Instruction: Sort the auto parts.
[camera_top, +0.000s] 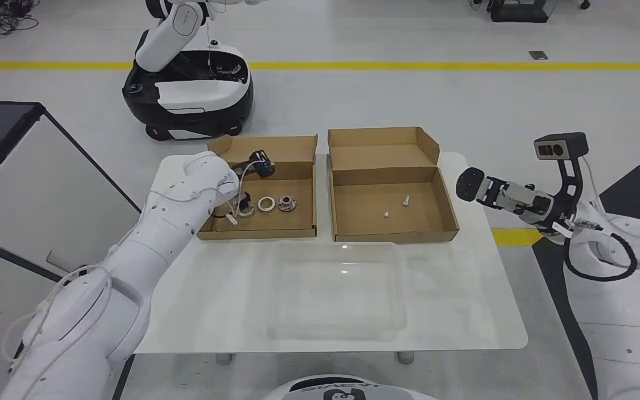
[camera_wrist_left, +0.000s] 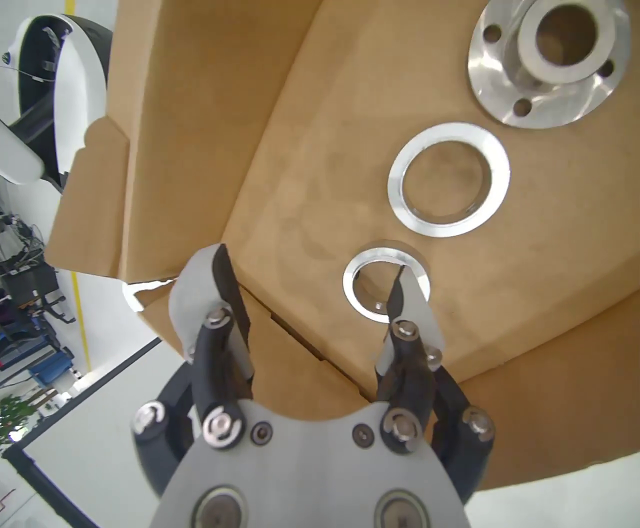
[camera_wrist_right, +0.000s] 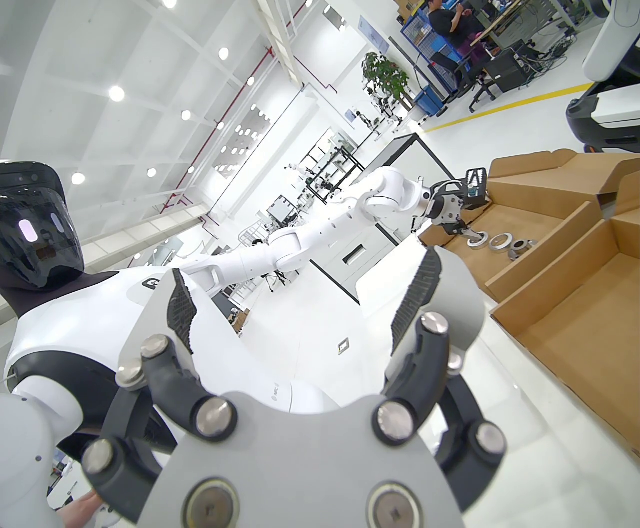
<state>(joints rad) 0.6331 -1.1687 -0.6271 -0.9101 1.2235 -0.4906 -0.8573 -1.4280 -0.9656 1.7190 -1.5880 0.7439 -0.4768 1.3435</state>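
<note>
Left gripper (camera_wrist_left: 310, 287) hangs low over the left part of the left box (camera_top: 295, 180), fingers spread – one fingertip (camera_wrist_left: 400, 290) sits over the hole of the small ring (camera_wrist_left: 372, 255), the other is outside the ring toward the box wall; can't tell if either touches the metal. Three metal parts lie in a row on the box floor, apart from each other: small ring leftmost, big ring (camera_wrist_left: 492, 170) just right of it, flange (camera_wrist_left: 500, 90) right again, hub up. Right box (camera_top: 360, 205) stands just beside the left box, to its right, lid flap open at the far side, with two small white parts (camera_top: 407, 199) on its floor, near each other. Right gripper (camera_wrist_right: 302, 300) is in the air off the right edge of the table (camera_top: 480, 300), well apart from both boxes, fingers spread, nothing between them. Clear tray (camera_top: 275, 300) lies on the near middle of the table – nearer than both boxes
</note>
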